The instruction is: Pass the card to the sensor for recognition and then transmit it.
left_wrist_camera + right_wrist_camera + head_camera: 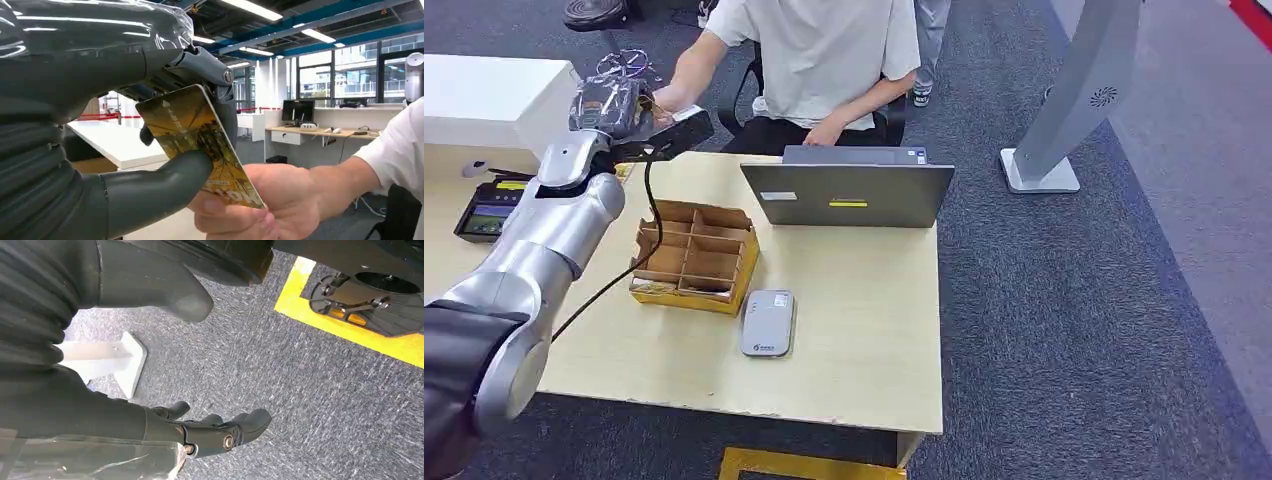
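Closest to my head camera, the silver left arm [534, 260] rises from the lower left toward ten o'clock, ending in my left hand [614, 105] above the far left corner of the counter [854, 330]. From the left wrist view I see that hand pinching the gold card [195, 145] between the thick grey thumb [155, 187] and the darker fingers [227, 117] behind it. A person's hand [270, 202] grips the card's free end, so both hold it at once. The person [819, 60] in a white shirt sits at twelve o'clock behind an open grey laptop [849, 195].

On the counter, a yellow divided cardboard box [694, 255] sits near the middle, and the grey card sensor [767, 322] lies just beside it at five o'clock. A dark payment terminal [489, 212] sits at the left edge.

My right hand [210, 432] hangs over grey carpet [300, 390], fingers loosely apart and grasping nothing.
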`<state>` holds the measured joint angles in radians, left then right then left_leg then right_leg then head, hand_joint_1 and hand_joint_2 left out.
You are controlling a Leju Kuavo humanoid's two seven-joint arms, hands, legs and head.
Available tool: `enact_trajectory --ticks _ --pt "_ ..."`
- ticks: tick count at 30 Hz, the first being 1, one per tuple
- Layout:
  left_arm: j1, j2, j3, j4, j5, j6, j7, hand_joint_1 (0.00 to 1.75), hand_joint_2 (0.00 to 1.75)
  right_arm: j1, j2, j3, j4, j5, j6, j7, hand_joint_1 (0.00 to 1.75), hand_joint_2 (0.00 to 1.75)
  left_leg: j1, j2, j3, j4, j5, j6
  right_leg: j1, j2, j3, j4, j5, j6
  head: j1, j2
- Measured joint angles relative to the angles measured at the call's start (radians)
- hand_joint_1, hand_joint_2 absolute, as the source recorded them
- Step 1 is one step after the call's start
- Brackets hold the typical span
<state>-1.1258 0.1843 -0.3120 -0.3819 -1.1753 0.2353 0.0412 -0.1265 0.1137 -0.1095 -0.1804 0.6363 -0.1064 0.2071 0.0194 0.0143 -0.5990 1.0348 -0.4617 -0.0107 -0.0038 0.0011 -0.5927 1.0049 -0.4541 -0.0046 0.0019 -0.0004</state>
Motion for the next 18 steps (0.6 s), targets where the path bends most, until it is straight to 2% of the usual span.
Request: enact_trajectory --ticks 18 --pt "0.000 -0.005 0.000 0.000 0.019 0.009 -0.021 1.75 1.75 0.000 0.000 -0.008 0.000 0.009 0.000 -0.002 0.00 1.75 0.000 0.000 0.000 0.000 0.000 0.000 0.000 0.000 0.000 0.000 0.000 0.000 0.000 0.000"
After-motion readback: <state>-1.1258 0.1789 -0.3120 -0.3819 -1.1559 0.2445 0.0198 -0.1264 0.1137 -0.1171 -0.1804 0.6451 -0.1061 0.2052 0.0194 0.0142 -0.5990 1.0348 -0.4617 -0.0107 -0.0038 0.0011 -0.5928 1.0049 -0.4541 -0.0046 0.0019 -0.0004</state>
